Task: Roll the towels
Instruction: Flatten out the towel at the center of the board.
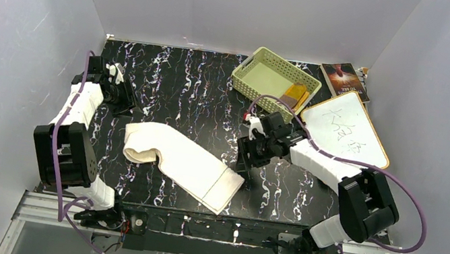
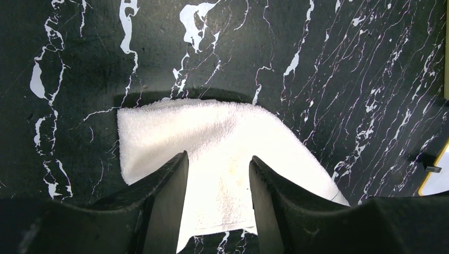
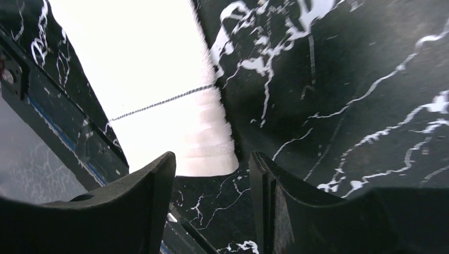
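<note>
Presently, the cream-white towel (image 1: 183,161) lies flat and diagonal on the worktop (image 1: 182,79) between the two arms. Its left end is doubled over into a soft lip and its right end reaches towards the near edge. The smaller mustard-yellow towel (image 1: 295,96) sits in the green basket (image 1: 279,58) at the far right, well apart from the left arm.

The left gripper (image 2: 218,159) has its jaws partly apart and empty, and hangs above the folded end. The right gripper (image 3: 212,156) also has its jaws partly apart and empty, just beside the hemmed right end. Contact with the cloth cannot be confirmed.

Judged step: starting the roll of the cream towel. To do it well, pinch the doubled lip across its full thickness and turn it over itself along the towel's length. Keep the roll square to the long edges. The far end should be steadied so the cloth does not slide on the worktop.

Materials: the towel is thick looped terry, limp, with a flat woven band and a dark stitched line near the right end. The worktop is black with white marbling and looks smooth. The basket is perforated plastic.
</note>
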Action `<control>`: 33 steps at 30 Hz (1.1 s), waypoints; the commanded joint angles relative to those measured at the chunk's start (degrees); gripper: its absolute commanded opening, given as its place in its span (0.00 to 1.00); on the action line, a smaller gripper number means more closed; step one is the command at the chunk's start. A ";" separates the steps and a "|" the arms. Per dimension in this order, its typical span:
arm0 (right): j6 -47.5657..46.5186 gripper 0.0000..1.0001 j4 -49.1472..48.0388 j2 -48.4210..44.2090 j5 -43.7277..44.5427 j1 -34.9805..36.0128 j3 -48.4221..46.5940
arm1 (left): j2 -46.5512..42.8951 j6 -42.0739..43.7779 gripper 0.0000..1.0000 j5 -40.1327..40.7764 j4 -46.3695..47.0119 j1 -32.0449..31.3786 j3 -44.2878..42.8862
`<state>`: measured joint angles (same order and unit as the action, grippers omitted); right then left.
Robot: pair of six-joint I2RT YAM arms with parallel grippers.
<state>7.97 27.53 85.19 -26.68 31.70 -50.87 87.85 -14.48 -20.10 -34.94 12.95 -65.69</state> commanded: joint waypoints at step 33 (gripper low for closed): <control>-2.78 0.00 6.60 9.26 9.89 -0.18 -6.74 | 0.83 1.14 0.46 -1.61 -0.68 0.15 -2.39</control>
<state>5.93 33.67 94.00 -21.37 37.21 -52.88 87.90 -13.52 -20.38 -34.94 12.95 -65.52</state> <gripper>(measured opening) 0.022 0.456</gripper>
